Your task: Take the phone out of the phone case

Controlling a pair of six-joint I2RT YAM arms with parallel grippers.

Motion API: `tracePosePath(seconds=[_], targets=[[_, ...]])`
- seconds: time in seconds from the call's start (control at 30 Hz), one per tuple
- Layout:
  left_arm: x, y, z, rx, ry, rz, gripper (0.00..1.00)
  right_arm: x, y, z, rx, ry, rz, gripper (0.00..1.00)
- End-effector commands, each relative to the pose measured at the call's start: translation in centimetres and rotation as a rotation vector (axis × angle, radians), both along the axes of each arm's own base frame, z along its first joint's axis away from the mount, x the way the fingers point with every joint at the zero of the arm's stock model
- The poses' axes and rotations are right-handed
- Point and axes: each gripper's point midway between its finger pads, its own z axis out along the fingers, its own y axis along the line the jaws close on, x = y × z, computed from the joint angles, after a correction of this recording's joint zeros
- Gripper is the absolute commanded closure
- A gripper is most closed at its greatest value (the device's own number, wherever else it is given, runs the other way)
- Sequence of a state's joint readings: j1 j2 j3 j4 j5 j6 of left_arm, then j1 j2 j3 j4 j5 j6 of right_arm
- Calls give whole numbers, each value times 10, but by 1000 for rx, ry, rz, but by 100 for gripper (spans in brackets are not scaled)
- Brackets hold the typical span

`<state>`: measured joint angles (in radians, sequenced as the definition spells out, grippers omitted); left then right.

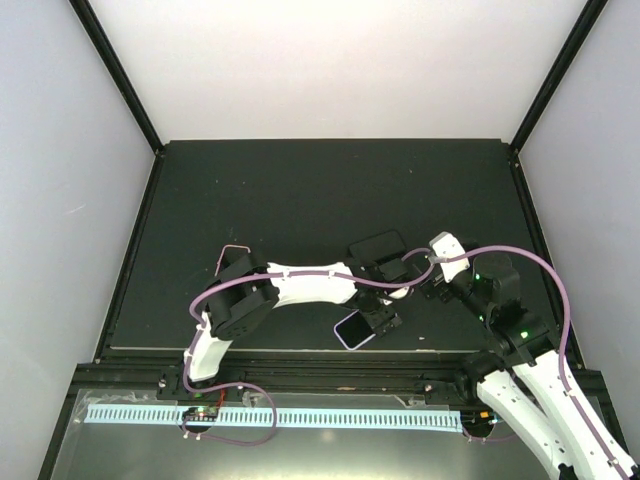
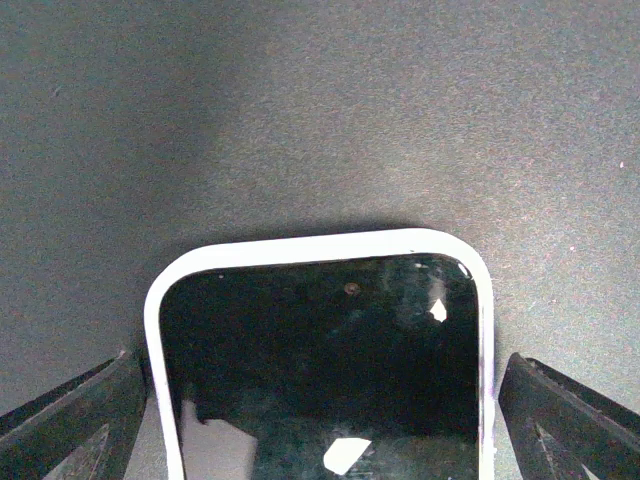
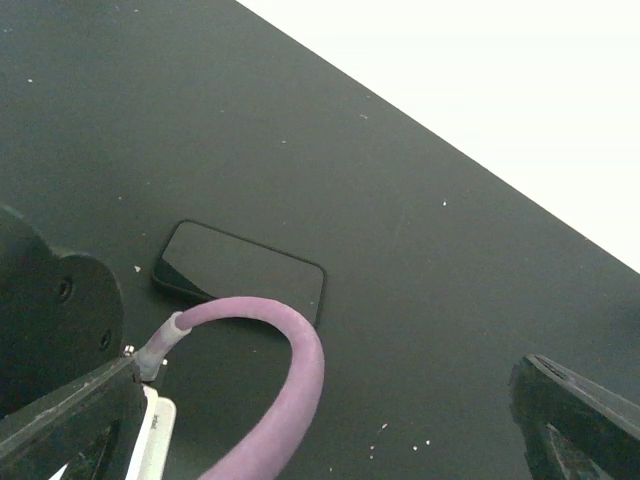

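The phone (image 2: 320, 380), a glossy black screen with a small camera dot, lies face up inside a pale, white-looking phone case (image 2: 300, 248) on the black mat. In the top view the cased phone (image 1: 354, 329) lies near the mat's front edge. My left gripper (image 2: 320, 372) is open, with one finger (image 2: 70, 420) on each side of the case, clear of its rim. In the top view the left gripper (image 1: 380, 318) sits at the phone's right end. My right gripper (image 3: 325, 375) is open over bare mat, and in the top view this gripper (image 1: 412, 278) hovers just behind.
A second flat black phone-shaped slab (image 3: 240, 270) lies on the mat beyond the right gripper; in the top view this slab (image 1: 377, 245) is mid-table. A purple cable (image 3: 290, 390) arcs between the right fingers. The mat's far edge (image 3: 450, 150) meets a white wall.
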<state>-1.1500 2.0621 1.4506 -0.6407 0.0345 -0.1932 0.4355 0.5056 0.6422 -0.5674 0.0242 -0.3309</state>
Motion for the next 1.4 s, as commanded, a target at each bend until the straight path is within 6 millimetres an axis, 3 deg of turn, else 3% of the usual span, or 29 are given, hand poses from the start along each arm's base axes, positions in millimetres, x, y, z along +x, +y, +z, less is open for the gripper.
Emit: tracePosePath(seconds=[0.0, 0.2, 0.3, 0.57, 0.73, 0.87, 0.97, 1.13, 1.37], targets=[[-17, 8, -22, 80, 29, -57, 1, 5, -2, 4, 18, -18, -23, 0], [-9, 22, -34, 161, -12, -18, 2, 5, -2, 3, 18, -16, -22, 0], [-10, 26, -35, 172, -9, -10, 9, 5, -2, 3, 16, -15, -23, 0], [-1, 34, -9, 131, -56, 46, 22, 5, -3, 5, 19, -25, -29, 0], [12, 40, 26, 50, -98, 126, 30, 8, -8, 7, 18, -38, -63, 0], [23, 50, 59, -38, -121, 238, 41, 26, -28, 1, -14, -6, -199, 0], [28, 57, 87, -116, -140, 336, 44, 27, -24, 3, -7, 22, -186, 0], [34, 70, 139, -303, -209, 456, 49, 29, -15, 37, 62, 15, -159, 0], [63, 100, 221, -553, -351, 623, 56, 12, 29, 92, 153, 90, 89, 0]])
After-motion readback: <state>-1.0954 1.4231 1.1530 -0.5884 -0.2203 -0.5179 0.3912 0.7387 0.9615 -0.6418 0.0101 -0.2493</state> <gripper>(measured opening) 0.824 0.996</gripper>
